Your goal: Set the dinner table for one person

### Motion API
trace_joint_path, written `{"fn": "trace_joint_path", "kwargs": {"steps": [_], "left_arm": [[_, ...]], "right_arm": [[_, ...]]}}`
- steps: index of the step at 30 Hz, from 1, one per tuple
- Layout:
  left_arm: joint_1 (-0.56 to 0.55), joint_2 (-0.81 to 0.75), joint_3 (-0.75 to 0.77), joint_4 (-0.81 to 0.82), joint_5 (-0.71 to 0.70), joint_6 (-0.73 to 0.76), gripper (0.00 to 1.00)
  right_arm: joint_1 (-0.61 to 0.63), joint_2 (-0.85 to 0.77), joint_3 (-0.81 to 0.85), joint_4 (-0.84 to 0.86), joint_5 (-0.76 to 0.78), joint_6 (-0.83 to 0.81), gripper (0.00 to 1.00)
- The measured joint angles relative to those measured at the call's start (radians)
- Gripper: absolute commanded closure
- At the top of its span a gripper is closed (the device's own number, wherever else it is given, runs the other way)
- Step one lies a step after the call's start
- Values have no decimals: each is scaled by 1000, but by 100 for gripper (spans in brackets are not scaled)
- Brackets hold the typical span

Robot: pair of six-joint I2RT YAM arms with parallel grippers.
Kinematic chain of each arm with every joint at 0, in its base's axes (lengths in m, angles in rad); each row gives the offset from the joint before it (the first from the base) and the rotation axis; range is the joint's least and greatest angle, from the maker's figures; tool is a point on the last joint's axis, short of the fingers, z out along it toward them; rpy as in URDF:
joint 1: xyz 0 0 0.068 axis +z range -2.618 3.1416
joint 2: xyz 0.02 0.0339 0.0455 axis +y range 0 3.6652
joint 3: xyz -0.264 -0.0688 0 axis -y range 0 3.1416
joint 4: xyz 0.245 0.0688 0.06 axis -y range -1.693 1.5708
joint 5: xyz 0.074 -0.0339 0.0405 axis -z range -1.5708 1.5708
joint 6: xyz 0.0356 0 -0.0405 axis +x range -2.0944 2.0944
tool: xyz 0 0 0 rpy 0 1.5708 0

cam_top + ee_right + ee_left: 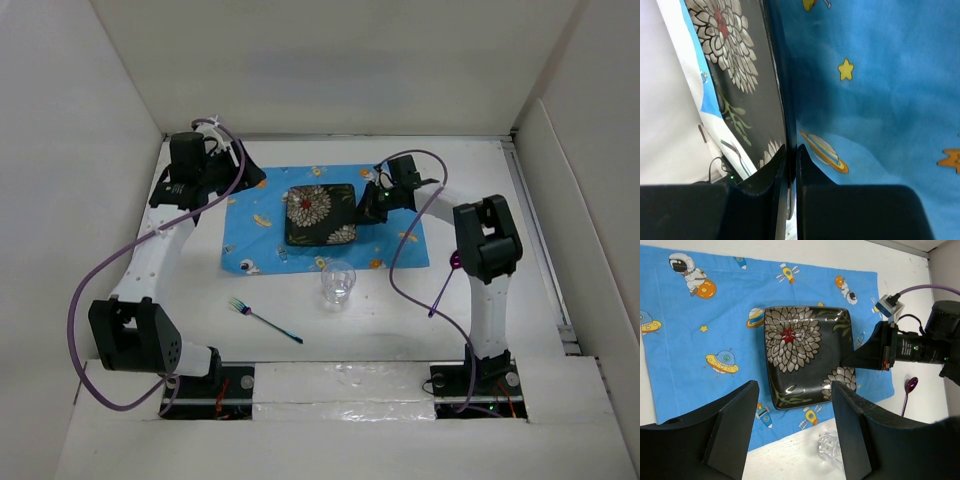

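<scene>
The table (400,320) was the white surface under everything, running from the arm bases to the far wall. A blue placemat (255,215) lay on its far half, with a dark flowered plate (320,215) on the mat.

The right gripper (791,150) was pinched shut on the plate's right rim, one finger above and one below. In the right wrist view the plate appeared at a slant and was cut off at the top. The strip of rim between the fingers was hidden. From above, this gripper (368,205) covered part of the mat's right side.

The left gripper (795,387) stood partly open and held nothing, above the mat's left part. From above, its dark fingers were hard to pick out.

A glass (338,283) stood on bare table just off the mat's near edge. In the left wrist view it (829,446) was partly behind a finger. A fork (265,320) lay nearer the bases, well apart from the mat. A purple spoon (910,385) lay right of the mat. Its handle ran down behind the left gripper's finger, and from above most of it was in plain view.
</scene>
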Motion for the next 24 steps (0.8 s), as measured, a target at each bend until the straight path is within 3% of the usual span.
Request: {"fn": "trace_joint_path", "kwargs": {"steps": [5,9,10,17,18,19,20,22,23,24], "left_arm": [[0,0,-18,2,4,-2,43],[0,0,-26,6,7,-4,43],[0,0,-28,7,9,-4,43],[0,0,-29,12,13,-5,44],[0,0,-29,13,13,-5,44],[0,0,-29,12,13,-4,45],[0,0,-29,13,13,-4,55],[0,0,-29,12,16,-9,80],[0,0,-29,11,18,-11,100],[0,0,-29,11,23,-10,100]], "right_arm": [[6,43,47,-31,8,-32,100],[5,89,95,-83,-3,-54,81],[5,97,109,-95,-10,-60,70],[8,97,151,-169,36,-116,41],[8,87,154,-184,54,-126,41],[8,76,156,-202,77,-135,40],[8,62,157,-222,100,-143,38],[8,23,157,-258,151,-161,38],[8,-3,157,-274,175,-169,48],[8,-34,154,-283,201,-180,99]]}}
